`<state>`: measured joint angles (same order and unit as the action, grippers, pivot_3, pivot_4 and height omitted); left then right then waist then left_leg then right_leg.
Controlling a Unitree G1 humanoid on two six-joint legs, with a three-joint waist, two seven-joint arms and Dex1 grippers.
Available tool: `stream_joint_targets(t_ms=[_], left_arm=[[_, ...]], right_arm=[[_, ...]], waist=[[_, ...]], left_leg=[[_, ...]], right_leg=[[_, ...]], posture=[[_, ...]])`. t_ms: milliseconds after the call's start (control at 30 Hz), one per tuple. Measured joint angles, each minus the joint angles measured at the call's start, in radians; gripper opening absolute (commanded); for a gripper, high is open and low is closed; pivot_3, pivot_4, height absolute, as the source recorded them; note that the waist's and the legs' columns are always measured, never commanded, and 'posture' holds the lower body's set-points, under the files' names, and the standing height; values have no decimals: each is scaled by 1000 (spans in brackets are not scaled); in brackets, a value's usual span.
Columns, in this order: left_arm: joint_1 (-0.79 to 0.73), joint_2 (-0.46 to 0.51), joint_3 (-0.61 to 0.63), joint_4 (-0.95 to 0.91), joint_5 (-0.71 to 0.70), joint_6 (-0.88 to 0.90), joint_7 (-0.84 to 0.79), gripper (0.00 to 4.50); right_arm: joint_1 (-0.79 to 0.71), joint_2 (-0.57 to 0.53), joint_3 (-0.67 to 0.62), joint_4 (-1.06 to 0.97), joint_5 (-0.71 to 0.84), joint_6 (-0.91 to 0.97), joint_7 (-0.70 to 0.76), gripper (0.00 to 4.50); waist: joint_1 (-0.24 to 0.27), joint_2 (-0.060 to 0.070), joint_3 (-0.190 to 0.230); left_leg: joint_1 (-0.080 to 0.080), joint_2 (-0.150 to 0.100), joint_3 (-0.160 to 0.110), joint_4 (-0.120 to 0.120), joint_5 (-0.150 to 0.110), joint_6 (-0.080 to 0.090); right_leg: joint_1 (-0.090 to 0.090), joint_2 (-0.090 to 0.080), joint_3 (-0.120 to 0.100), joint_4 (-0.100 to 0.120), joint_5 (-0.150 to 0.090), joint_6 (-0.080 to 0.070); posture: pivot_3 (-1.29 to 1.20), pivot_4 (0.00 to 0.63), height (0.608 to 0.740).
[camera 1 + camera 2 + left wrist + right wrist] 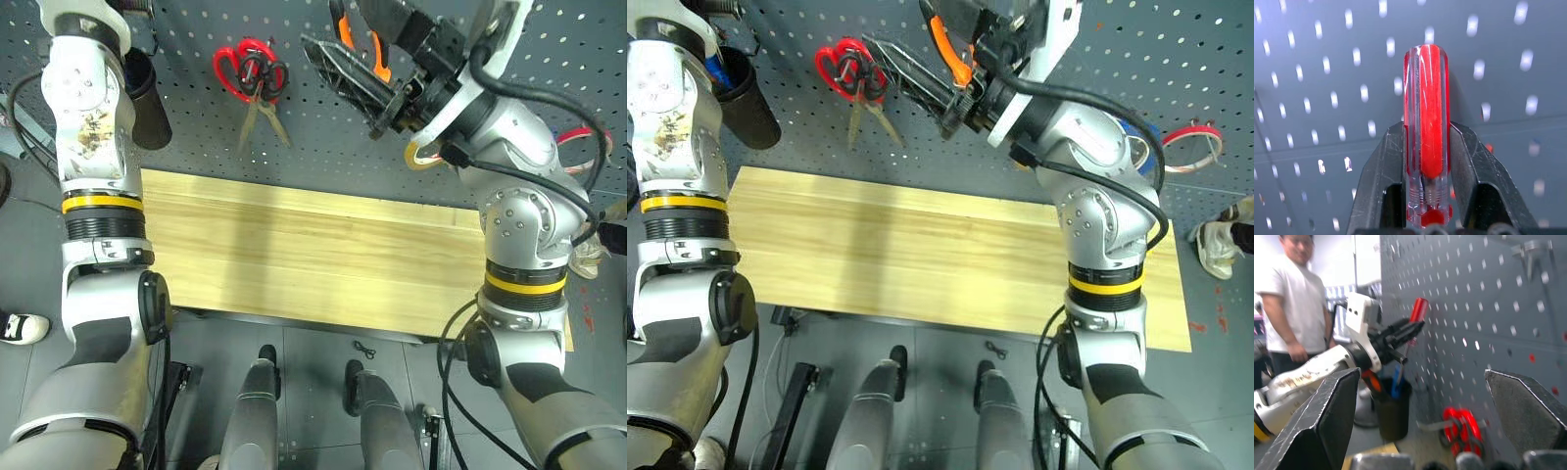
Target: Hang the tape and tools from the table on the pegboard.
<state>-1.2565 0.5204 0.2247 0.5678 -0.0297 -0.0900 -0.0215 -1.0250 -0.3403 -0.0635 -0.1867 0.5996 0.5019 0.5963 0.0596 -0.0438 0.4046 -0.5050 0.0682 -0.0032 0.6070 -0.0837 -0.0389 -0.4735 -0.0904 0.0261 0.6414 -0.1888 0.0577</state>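
Screwdriver (pixel 1425 122) upright in raised left claw (pixel 1425 161) (pegboard (pixel 1327 73) behind).

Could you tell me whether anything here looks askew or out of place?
Nothing stands out. The left gripper holds the red-handled screwdriver upright near the pegboard, the red scissors hang there, and the table looks undamaged.
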Motion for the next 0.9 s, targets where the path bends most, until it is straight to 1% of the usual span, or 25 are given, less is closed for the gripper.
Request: stream_joint_targets(t_ms=[67, 133, 167, 333, 467, 567, 667, 700, 767, 833, 900], left_arm=[[0, 0, 4, -2, -7, 0, 2, 3012], [2, 0, 12, -9, -12, 2, 2, 4049], [6, 0, 15, -18, -14, 4, 3, 4474], [33, 2, 38, -93, -53, 56, 0, 4474], [40, 8, 53, -197, -134, 162, -70, 4474], [40, 26, 56, -308, -226, 272, -154, 4474], [50, 20, 53, -460, -382, 463, -243, 4474], [70, 15, 40, -539, -453, 553, -275, 4474], [135, 11, 5, -664, -540, 682, -308, 4474], [251, 13, -38, -776, -610, 808, -325, 4474], [416, 18, -98, -889, -688, 950, -340, 4474]], right_arm=[[8, -3, 5, -2, 1, 8, -3, 4500], [10, -4, 6, -6, 1, 12, -11, 4500], [10, -4, 6, -13, 1, 15, -13, 4500], [10, -4, 7, -44, 2, 28, -30, 4500], [10, -13, 8, -36, -2, 28, -28, 4500], [16, -38, 8, -21, -10, 27, -10, 4500], [55, -68, 8, -23, -18, 24, 10, 4500], [80, -86, 9, -25, -22, 24, 21, 4500], [127, -114, 13, -48, -25, 29, 42, 4500], [183, -139, 15, -100, -23, 52, 49, 4500], [274, -175, 15, -183, -2, 101, 43, 4500]], waist=[[-2, 0, 0], [-3, 0, 0], [-4, 0, 0], [-9, 0, 0], [-9, 0, 0], [-8, 0, 0], [-3, -1, -1], [1, -1, -1], [4, 0, -1], [3, 0, -1], [-3, 1, -2]], left_leg=[[0, 0, 0, 0, 0, 0], [0, 0, 0, 0, 0, 0], [0, 0, 0, 0, 0, 0], [0, 0, -1, 1, 0, 0], [0, 0, -1, 1, 1, -1], [0, 0, -2, 1, 1, -1], [0, 0, -2, 1, 1, -1], [0, 0, -2, 1, 1, -1], [1, -1, -2, 1, 1, -1], [1, -1, -2, 2, 1, -1], [1, 0, -3, 2, 1, -1]], right_leg=[[0, 0, 0, 0, 0, 0], [0, 0, 0, 0, 0, 0], [0, 0, 0, 1, 0, 0], [0, 0, 0, 5, 0, 0], [0, 0, 0, 5, 0, 0], [0, 0, -1, 5, 0, 0], [1, 0, -1, 5, 0, 0], [2, -1, -1, 5, 0, 0], [2, -1, -1, 5, 0, 0], [2, -1, -1, 6, 0, 0], [2, 0, -1, 6, 0, 0]], posture=[[108, 328, 740], [108, 328, 740], [108, 328, 740], [131, 321, 740], [161, 319, 740], [174, 319, 740], [184, 317, 740], [184, 317, 740], [166, 322, 740], [158, 326, 740], [152, 327, 740]])
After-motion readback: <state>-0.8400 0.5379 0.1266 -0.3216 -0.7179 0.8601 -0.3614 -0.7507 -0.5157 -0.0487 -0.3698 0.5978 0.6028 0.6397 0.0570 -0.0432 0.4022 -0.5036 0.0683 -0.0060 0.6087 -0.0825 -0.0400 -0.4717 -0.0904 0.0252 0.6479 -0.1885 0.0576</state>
